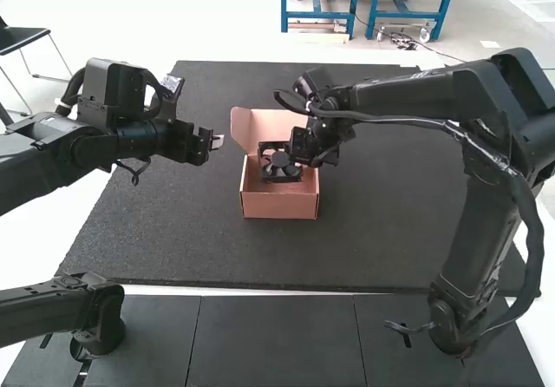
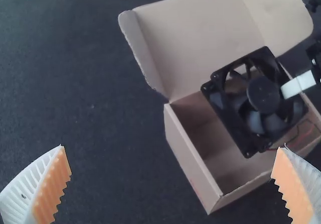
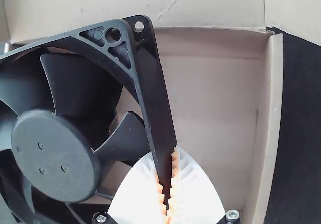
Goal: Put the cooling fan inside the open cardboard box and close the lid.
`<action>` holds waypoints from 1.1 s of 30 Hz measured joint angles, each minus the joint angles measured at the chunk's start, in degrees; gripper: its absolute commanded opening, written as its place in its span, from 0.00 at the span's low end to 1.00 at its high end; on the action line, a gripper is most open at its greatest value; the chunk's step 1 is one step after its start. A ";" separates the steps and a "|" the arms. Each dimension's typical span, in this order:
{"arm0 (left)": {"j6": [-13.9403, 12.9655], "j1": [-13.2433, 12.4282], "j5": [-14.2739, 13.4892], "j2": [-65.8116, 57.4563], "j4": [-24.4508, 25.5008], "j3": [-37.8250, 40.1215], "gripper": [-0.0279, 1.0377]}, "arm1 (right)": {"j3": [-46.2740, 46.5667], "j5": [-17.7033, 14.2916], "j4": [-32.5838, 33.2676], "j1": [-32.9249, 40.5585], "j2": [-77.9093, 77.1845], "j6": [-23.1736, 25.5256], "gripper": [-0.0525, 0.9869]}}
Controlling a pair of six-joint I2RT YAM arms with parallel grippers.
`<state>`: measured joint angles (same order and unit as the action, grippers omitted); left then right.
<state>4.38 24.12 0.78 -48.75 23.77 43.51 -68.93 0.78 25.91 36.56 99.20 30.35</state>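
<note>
1. Right gripper (image 3: 168,189), with white ribbed fingers and orange pads, is clamped on one edge of the fan (image 3: 55,143), pinching the black frame between the pads.
2. The fan is held face up and tilted, over the opening of the box (image 1: 279,198), just right of centre in the high view. Its lower part dips towards the inside, but I cannot tell whether it touches the box floor.
3. The box sits at the centre of the high view on a black mat (image 1: 173,222). Its lid (image 1: 254,128) is open and stands up at the box's upper left.
4. Left gripper (image 1: 211,141) hangs left of the box in the high view, near it but apart. Its fingers are spread wide and hold nothing.
</note>
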 measured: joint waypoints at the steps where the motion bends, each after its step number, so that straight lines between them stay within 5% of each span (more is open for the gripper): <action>1: 0.00 0.00 0.00 0.00 0.00 -0.02 0.92 | 0.00 0.00 -0.13 -0.07 0.28 -0.09 0.03; 33: 0.00 0.00 0.02 0.00 -2.19 -0.02 0.92 | -2.25 3.54 5.51 -1.11 4.28 -1.27 0.03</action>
<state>4.38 24.12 0.80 -48.75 21.58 43.48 -71.18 4.32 31.42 35.44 103.48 29.08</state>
